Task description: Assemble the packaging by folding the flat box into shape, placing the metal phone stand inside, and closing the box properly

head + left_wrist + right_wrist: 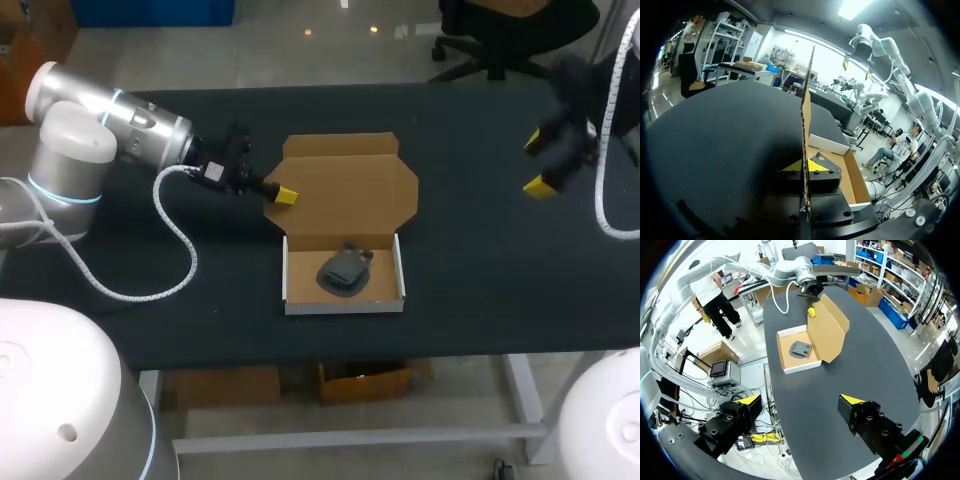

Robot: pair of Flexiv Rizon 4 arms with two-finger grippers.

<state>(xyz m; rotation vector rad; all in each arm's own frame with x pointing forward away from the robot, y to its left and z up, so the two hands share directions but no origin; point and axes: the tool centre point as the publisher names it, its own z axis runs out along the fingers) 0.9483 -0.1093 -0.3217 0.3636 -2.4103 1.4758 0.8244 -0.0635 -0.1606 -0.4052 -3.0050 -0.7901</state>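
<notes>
The box's white tray [345, 306] sits at the table's middle with the dark grey phone stand [345, 270] lying inside it. Its brown lid [350, 190] is open, leaning back behind the tray. My left gripper [285, 195] is shut on the lid's left edge. In the left wrist view the lid [805, 125] runs edge-on between the fingers of the left gripper [807, 167], with the tray wall [830, 142] beyond. My right gripper [538, 163] hangs open at the far right, well away from the box. Far ahead of the right gripper [801, 400] lie the tray [795, 367], stand [801, 348] and lid [827, 327].
The dark table [480, 280] carries nothing else around the box. Its front edge runs just below the tray, and my left arm's cable [170, 240] loops over the table's left part.
</notes>
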